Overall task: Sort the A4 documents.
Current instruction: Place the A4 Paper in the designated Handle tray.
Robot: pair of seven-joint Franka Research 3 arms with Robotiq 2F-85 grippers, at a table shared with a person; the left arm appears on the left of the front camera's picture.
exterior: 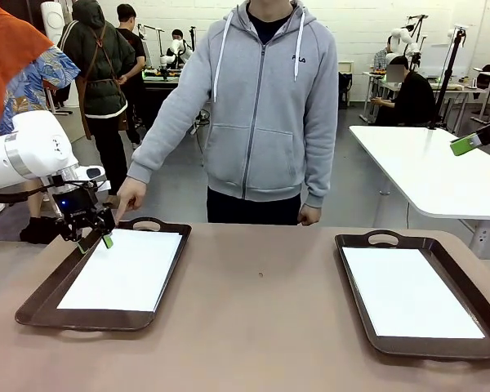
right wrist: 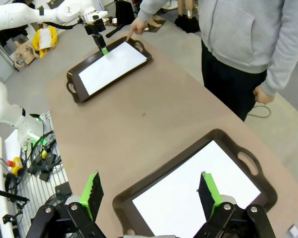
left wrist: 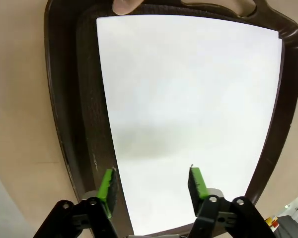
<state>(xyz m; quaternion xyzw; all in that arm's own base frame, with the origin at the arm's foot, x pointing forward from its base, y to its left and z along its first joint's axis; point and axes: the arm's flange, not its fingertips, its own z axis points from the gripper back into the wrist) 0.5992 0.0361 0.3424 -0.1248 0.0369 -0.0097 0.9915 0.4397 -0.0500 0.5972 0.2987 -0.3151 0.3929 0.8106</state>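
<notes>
Sheets of plain white A4 paper lie flat, one in the dark brown handled tray at lower left, one in the matching tray at lower right. Left gripper hangs spread and empty over the left sheet's far corner, where a person's finger touches. Right gripper stands wide, empty, above the right tray.

Bright, even indoor light, sharp frames.
Wrist views bow at the edges; the white sheet glares, faintly shadowed mid-page.
</notes>
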